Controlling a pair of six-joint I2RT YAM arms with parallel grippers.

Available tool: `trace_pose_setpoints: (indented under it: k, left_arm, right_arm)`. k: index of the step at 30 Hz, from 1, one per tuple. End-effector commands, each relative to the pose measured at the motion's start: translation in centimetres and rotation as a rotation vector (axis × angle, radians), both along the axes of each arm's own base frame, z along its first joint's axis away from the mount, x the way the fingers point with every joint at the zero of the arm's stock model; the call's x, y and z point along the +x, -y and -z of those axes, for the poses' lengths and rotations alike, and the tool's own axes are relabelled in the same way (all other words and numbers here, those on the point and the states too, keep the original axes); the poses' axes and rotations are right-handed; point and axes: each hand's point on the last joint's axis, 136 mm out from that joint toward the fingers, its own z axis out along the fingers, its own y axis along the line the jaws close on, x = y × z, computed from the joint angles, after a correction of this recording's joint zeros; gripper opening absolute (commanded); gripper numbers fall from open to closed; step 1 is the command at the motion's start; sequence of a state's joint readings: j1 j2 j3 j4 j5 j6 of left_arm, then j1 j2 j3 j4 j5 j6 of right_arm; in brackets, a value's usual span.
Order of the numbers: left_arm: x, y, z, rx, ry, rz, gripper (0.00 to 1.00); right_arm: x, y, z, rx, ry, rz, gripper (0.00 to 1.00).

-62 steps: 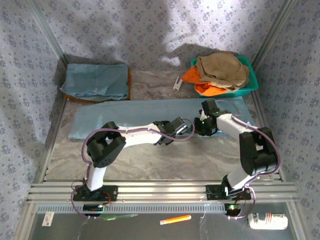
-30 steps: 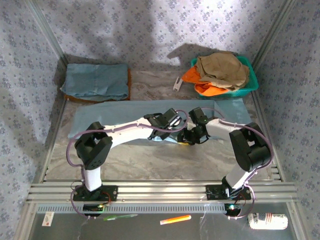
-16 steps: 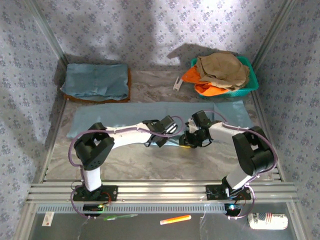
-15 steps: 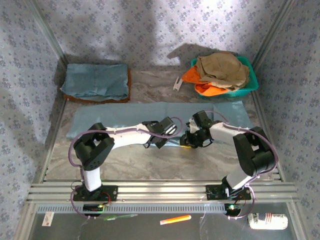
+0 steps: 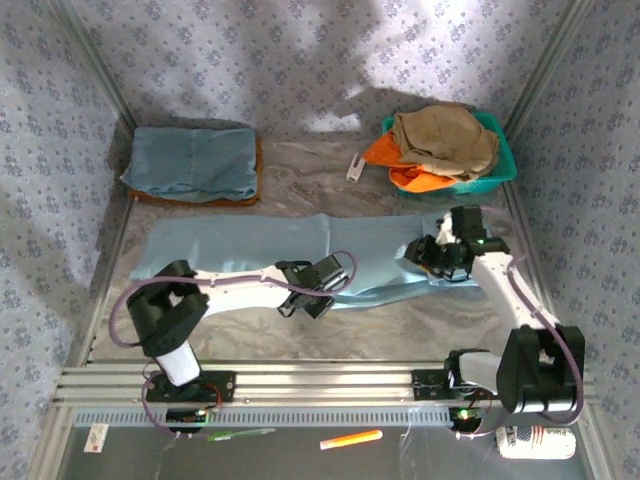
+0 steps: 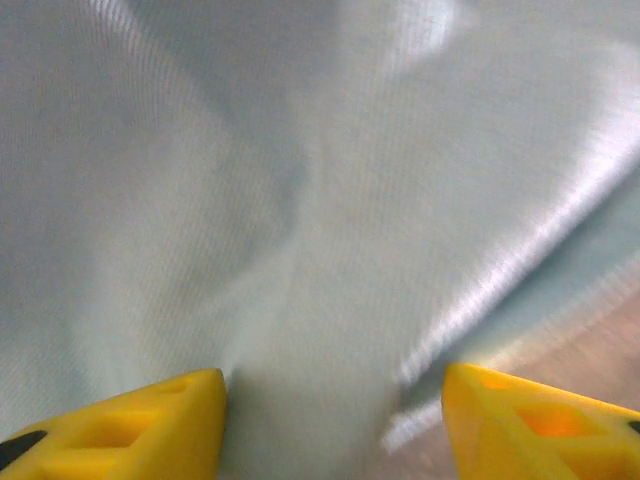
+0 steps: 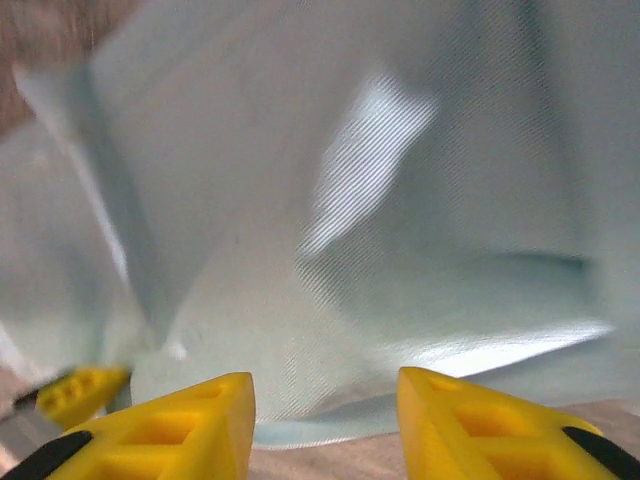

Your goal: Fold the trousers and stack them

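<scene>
The pale grey-blue trousers (image 5: 250, 245) lie lengthwise across the middle of the table, with a folded layer along their near right edge. My left gripper (image 5: 332, 278) hovers low over that near edge at mid-table. In the left wrist view it (image 6: 335, 400) is open, its yellow fingertips (image 6: 150, 425) wide apart over smooth cloth (image 6: 300, 200) with nothing pinched. My right gripper (image 5: 425, 252) sits over the trousers' right part. In the right wrist view it (image 7: 325, 400) is open above the cloth's (image 7: 350, 200) hem, holding nothing.
A folded blue garment (image 5: 192, 162) rests on a brown board at the back left. A green basket (image 5: 503, 160) at the back right holds tan and orange clothes. A small white object (image 5: 355, 167) lies beside it. Metal rails (image 5: 320, 382) run along the near edge.
Both grippers have opened and let go of the cloth. The right arm has swung out to the right, the left gripper has drawn slightly nearer, and the trousers are still rumpled near the right gripper.
</scene>
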State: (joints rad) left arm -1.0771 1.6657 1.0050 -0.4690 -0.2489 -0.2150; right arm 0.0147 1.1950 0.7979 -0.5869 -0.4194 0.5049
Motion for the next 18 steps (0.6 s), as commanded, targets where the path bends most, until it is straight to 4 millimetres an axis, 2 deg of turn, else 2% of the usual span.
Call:
trace_pose_setpoints:
  k: [1, 2, 4, 7, 9, 12, 15, 18]
  left_arm:
    - [0.2, -1.0, -5.6, -0.115, 0.045, -0.032, 0.69]
    - [1.1, -1.5, -7.1, -0.179, 0.056, -0.064, 0.73]
    - [3.6, -3.0, -8.6, -0.286, 0.065, -0.165, 0.79]
    - [8.6, -7.3, -8.7, -0.326, 0.108, -0.424, 0.78]
    - [11.4, -10.2, -7.5, -0.328, 0.109, -0.6, 0.76]
    - [14.0, -14.0, -5.0, -0.326, 0.1, -0.803, 0.74]
    - [14.7, -17.0, -2.4, -0.328, 0.073, -0.954, 0.7]
    - [14.4, -19.4, -0.4, -0.347, 0.069, -1.064, 0.7]
  right_arm:
    - [-0.8, 3.5, -0.2, -0.094, -0.05, 0.124, 0.46]
    - [-0.8, 4.1, -0.2, -0.127, -0.052, 0.14, 0.47]
    - [-0.7, 5.0, 0.1, -0.185, -0.066, 0.159, 0.5]
    - [-0.7, 5.6, 1.3, -0.26, -0.111, 0.159, 0.51]
    - [-0.7, 6.0, 2.2, -0.334, -0.151, 0.15, 0.51]
    - [-0.6, 5.4, 3.3, -0.396, -0.196, 0.101, 0.51]
    - [-0.8, 4.6, 4.3, -0.461, -0.238, 0.049, 0.5]
    - [-1.6, 5.2, 5.2, -0.548, -0.288, 0.05, 0.48]
